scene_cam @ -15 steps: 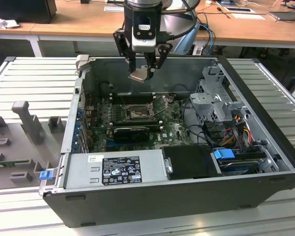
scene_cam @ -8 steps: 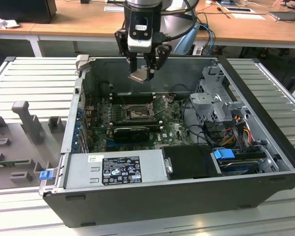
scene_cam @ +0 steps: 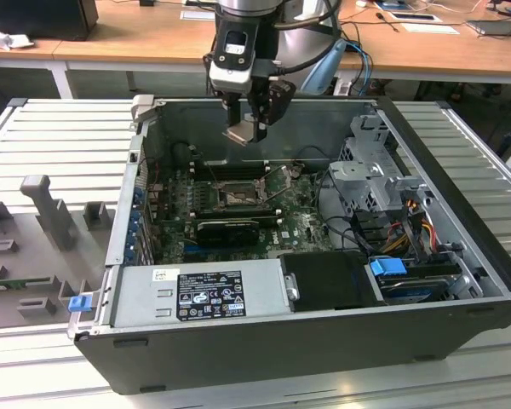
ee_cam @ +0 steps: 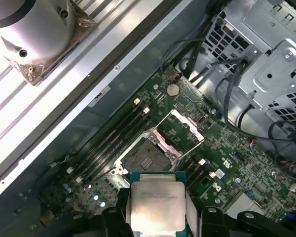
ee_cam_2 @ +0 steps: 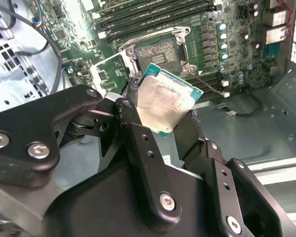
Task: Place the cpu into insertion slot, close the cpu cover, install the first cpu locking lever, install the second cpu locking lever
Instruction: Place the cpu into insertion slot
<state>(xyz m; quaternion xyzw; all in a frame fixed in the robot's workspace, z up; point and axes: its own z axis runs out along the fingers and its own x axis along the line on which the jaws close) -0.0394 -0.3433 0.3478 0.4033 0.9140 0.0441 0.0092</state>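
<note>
The gripper (scene_cam: 245,128) hangs over the open computer case (scene_cam: 460,221), close to the case's far wall in the exterior view. It is set wide on the cpu (scene_cam: 240,134), pinching two opposite edges. In the second wrist view one black finger (ee_cam_2: 133,131) presses one edge of the cpu (ee_cam_2: 165,103), which is held tilted with its silver top showing and a green border around it.

The chip is well above the board, touching nothing but the fingers. The insertion slot (ee_cam: 143,158) lies bare and uncovered on the green motherboard (ee_cam: 237,148), towards the case's far wall. The cpu cover (ee_cam: 186,124) stands flipped open at the slot's edge, on the side towards the drive cage. The long black memory slots run just beside the slot's far and near edges.

In the exterior view a black expansion card (scene_cam: 230,228) lies near the slot on its near side. The drive cage (scene_cam: 370,170) fills the case's corner at the exterior view's right, and the power supply (scene_cam: 200,290) runs along the near edge. Above the slot the space is open.
</note>
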